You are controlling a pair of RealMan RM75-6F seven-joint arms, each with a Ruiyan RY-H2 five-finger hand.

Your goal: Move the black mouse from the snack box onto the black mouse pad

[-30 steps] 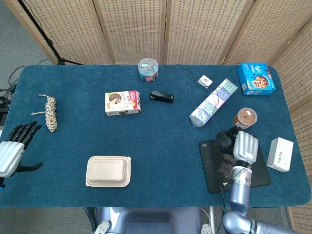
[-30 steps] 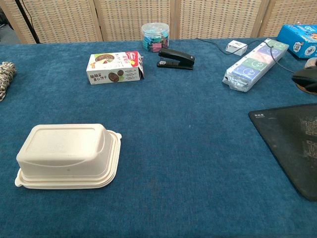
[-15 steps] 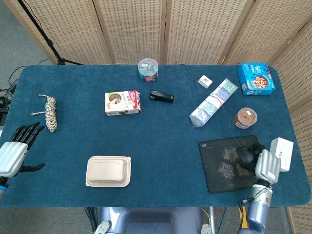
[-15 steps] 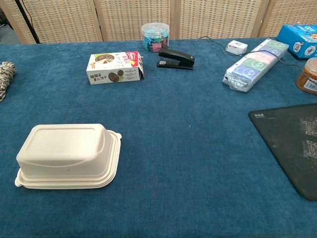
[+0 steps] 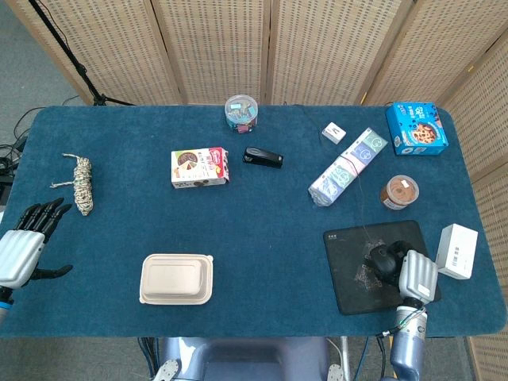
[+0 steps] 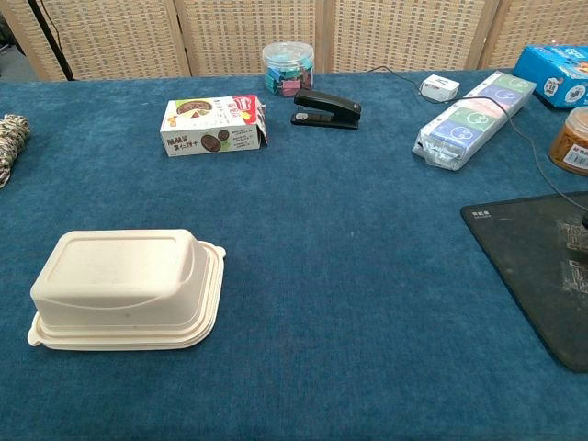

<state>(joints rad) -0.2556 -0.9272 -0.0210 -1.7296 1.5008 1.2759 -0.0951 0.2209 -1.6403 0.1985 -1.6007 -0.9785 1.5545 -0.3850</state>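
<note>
Small black mouse [image 5: 385, 260] w/ cord, just above mouse pad [image 5: 349, 274]; right hand [image 5: 417, 275] gripping it.

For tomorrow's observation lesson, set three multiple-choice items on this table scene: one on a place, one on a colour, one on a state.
1. Where is the black mouse?
A. just above the black mouse pad
B. beside the stapler
C. on the white box

2. What colour is the table cover?
A. red
B. dark blue
C. green

3. How is the lidded food container?
A. open
B. tipped on its side
C. closed, flat on the table

Answers:
1 A: the mouse is over the pad, under the right hand.
2 B: both views show blue cloth.
3 C: its lid is down in both views.
</note>
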